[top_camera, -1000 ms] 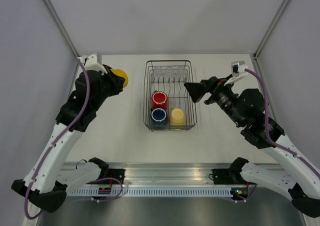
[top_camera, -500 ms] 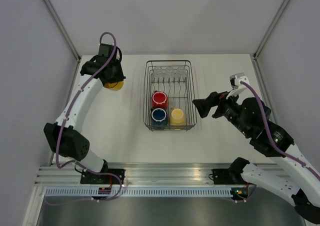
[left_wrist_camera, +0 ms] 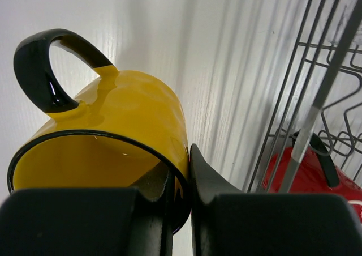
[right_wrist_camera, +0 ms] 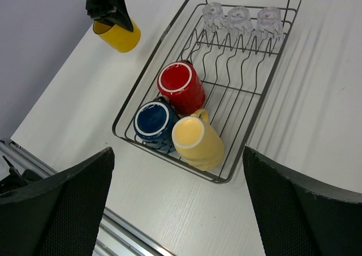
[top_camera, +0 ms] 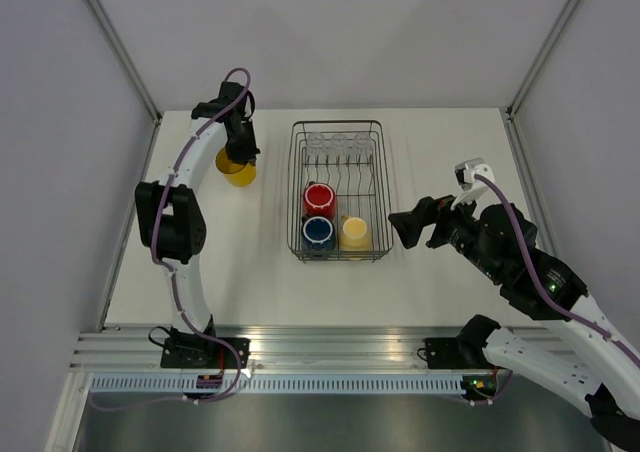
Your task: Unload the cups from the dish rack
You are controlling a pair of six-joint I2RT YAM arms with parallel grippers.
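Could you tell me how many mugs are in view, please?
4: red mug, blue mug and cream mug in the rack, near end; yellow mug in the left hand, outside.

the white table (top_camera: 440, 142) carries the dark wire dish rack (top_camera: 365, 177) near its middle.

In the dish rack (top_camera: 365, 182): red mug (top_camera: 319, 198), blue mug (top_camera: 318, 232), cream mug (top_camera: 354, 232), three glass tumblers (top_camera: 339, 142). The yellow mug (top_camera: 238, 169) is tilted outside, to its left.
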